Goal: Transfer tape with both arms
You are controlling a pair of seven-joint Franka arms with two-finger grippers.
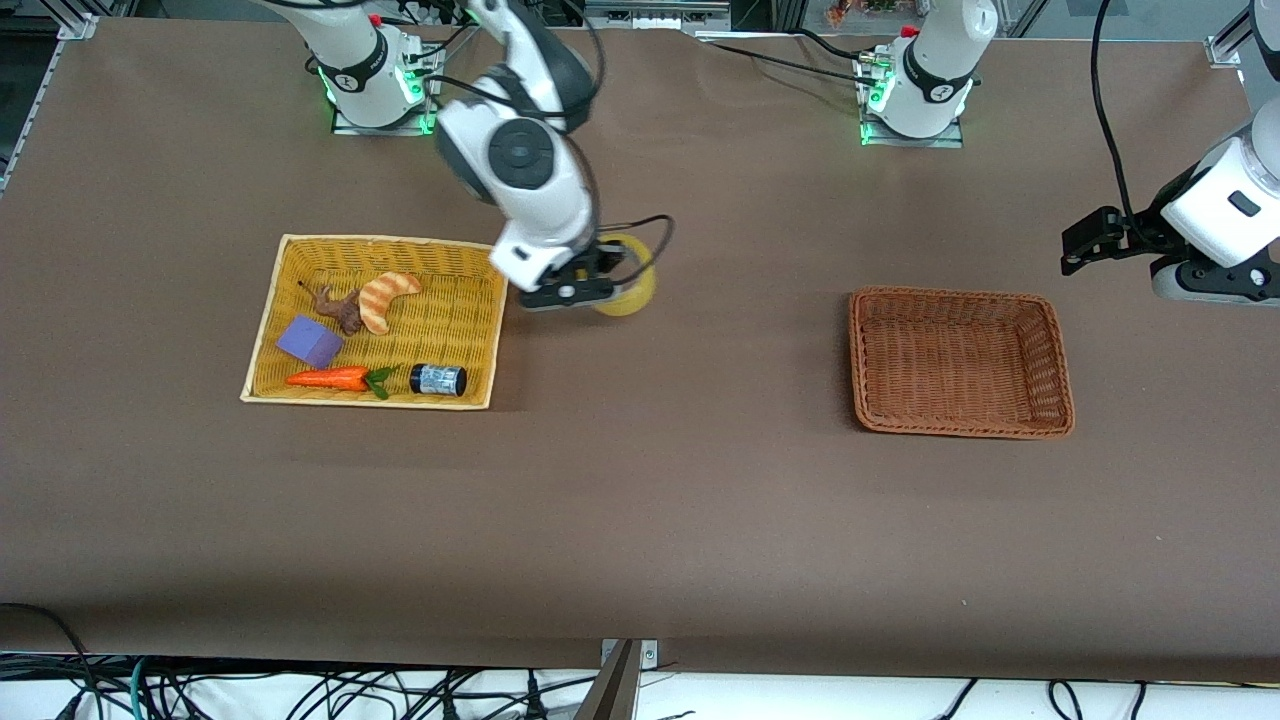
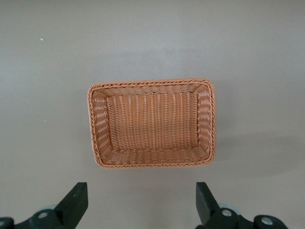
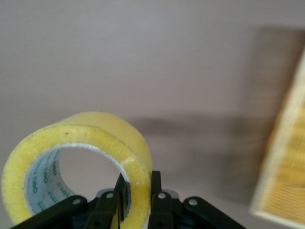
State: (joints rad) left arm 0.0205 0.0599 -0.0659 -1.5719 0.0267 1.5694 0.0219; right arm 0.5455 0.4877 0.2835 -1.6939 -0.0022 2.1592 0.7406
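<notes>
Yellow tray: shallow yellow woven tray (image 1: 262,330) toward the right arm's end of the table; holds a curved orange-striped croissant toy (image 1: 386,296), a small brown figure (image 1: 340,308), a purple block (image 1: 309,341), an orange toy carrot (image 1: 330,379) and a small dark cylindrical jar (image 1: 438,380); none touched.
Right gripper: black two-finger right gripper (image 1: 583,285) up in the air just beside the yellow tray's edge, over bare brown tabletop (image 1: 640,520); clamped tight across the wall of the roll, one finger inside the ring, one outside, as the right wrist view shows.
Tape: ring-shaped roll of translucent yellowish tape with a grey inner core (image 1: 628,290), (image 3: 78,162); held off the table, roughly flat, hole facing up and down; out of the tray, well apart from the brown basket.
Brown basket: empty rectangular reddish-brown wicker basket (image 1: 960,362), (image 2: 151,124) toward the left arm's end of the table.
Left gripper: black left gripper (image 1: 1095,238), (image 2: 141,202) waiting high over that end of the table, just outside the brown basket; jaws spread wide, nothing between them.
Step in hand: judged as the carry toward mid-table; pick done, hand-over not yet begun.
Next move calls for: bringing the roll between the two baskets with free rim exposed; left arm coming in to meet it, closing on the rim clear of the right fingers; release only once the second grip is firm.
</notes>
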